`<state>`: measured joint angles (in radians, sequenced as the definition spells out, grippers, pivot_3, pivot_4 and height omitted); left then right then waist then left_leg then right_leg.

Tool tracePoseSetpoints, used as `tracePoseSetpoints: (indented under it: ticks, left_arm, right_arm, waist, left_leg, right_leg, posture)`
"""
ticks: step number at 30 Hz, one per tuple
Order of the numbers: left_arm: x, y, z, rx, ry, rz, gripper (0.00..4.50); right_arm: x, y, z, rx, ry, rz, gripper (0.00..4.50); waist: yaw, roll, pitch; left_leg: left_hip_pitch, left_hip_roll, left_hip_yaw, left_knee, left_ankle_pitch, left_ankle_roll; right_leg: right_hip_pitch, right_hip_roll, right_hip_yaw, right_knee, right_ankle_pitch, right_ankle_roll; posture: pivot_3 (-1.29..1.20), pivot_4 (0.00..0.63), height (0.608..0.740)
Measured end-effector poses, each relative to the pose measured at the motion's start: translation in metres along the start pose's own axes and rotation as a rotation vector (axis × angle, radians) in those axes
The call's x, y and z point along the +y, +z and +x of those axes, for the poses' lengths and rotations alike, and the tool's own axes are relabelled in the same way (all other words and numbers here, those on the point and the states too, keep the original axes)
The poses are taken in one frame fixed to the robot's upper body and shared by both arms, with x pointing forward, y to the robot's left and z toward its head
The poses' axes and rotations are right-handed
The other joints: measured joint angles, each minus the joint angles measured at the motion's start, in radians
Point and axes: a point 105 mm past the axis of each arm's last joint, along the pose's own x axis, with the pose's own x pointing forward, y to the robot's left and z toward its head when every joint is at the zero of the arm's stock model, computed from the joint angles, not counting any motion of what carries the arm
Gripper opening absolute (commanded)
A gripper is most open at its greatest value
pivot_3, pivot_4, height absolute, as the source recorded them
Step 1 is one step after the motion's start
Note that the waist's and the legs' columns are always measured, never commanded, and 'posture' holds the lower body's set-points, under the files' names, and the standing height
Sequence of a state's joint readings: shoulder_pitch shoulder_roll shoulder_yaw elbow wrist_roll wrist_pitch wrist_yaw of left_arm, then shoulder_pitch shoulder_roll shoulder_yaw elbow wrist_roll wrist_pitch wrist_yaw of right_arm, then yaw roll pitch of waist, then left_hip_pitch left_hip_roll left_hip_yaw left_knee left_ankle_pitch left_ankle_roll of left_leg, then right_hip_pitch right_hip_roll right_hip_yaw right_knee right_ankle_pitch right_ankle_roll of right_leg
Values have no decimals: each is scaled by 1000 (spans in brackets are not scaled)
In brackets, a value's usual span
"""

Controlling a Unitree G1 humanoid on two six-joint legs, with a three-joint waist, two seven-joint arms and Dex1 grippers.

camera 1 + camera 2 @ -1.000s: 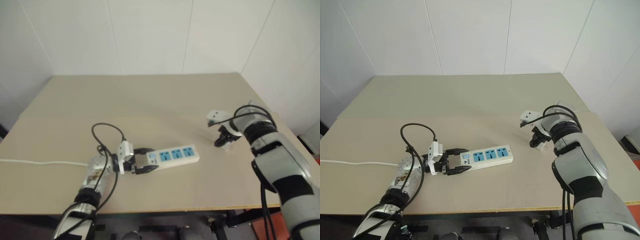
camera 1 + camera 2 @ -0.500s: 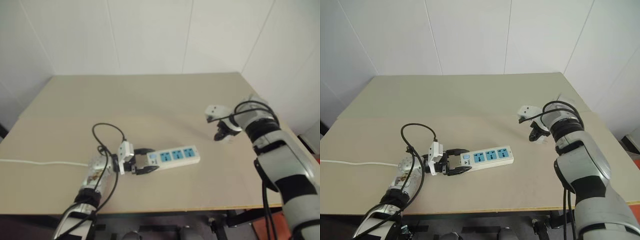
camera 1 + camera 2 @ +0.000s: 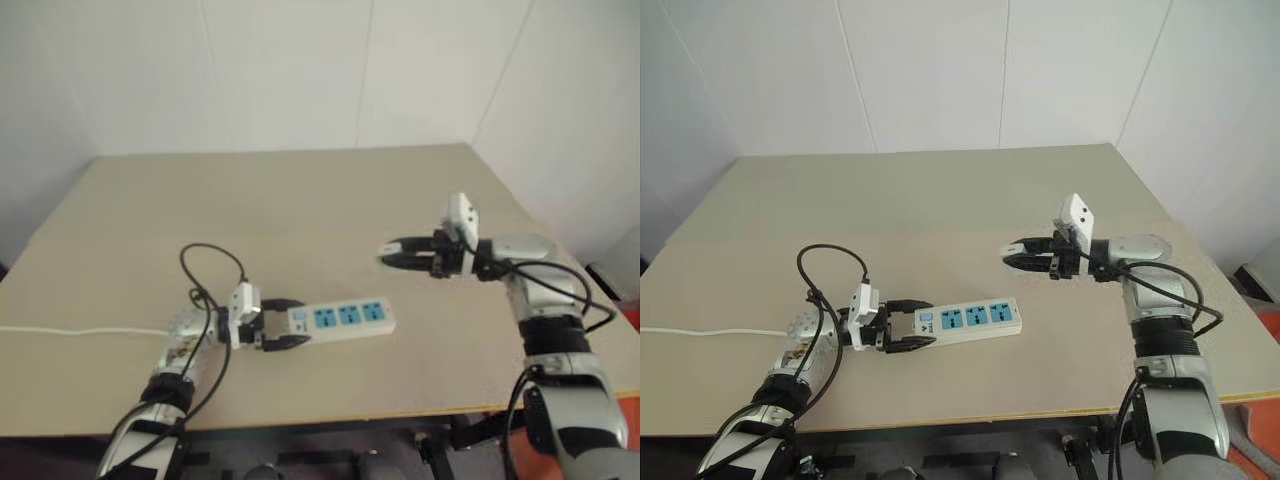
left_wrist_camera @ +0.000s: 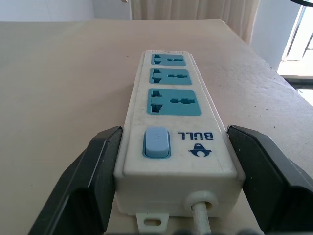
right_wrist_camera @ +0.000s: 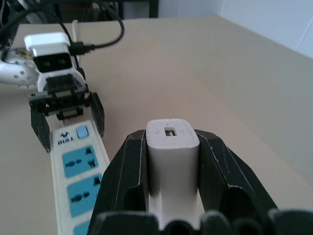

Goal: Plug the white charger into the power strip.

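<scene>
charger (image 5: 172,147): long axis level, in right gripper (image 3: 1015,252) | power strip (image 3: 970,321): flat

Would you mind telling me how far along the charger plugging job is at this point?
Done: the left gripper clamps the switch end of the power strip, steadying it on the table, and the right gripper is shut on the white charger, held in the air. In hand: carrying the charger toward the strip. Left: lining it up over one of the three blue sockets, all unoccupied, and pushing it in.
</scene>
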<state>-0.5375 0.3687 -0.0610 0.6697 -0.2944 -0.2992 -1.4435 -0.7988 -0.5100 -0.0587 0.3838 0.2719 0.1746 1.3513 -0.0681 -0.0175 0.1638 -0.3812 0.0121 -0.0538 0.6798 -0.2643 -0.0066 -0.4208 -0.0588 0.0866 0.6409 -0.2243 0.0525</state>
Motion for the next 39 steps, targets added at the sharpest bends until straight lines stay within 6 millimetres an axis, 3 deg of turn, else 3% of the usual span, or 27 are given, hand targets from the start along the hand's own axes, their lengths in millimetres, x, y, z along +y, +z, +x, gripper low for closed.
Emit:
tracePoseSetpoints:
  ticks: [11, 15, 39]
  left_arm:
    - [-5, -1, -2, -15, -44, -26, 3214]
    - [-6, -2, -4, -13, -48, -17, 3214]
    - [-7, -2, -6, -8, -42, -24, 3214]
  right_arm:
    - [40, -9, 52, -292, 123, 100, 1129]
    - [53, -19, 58, -309, 155, 144, 1129]
    - [62, -43, 68, -278, 161, 171, 1129]
  waist:
    - [0, 0, 0]
    - [0, 0, 0]
    - [-1, 0, 0]
  left_leg:
    - [-2, 0, -1, -1, 0, 0]
    - [-1, 0, -1, 0, 0, 0]
    - [0, 0, -1, -1, 0, 0]
  right_leg:
    - [-1, 0, -1, 3, 0, 0]
    - [-1, 0, -1, 3, 0, 0]
    - [-1, 0, -1, 1, 0, 0]
  posture:
    - [0, 150, 740]
    - [0, 150, 740]
    - [0, 150, 740]
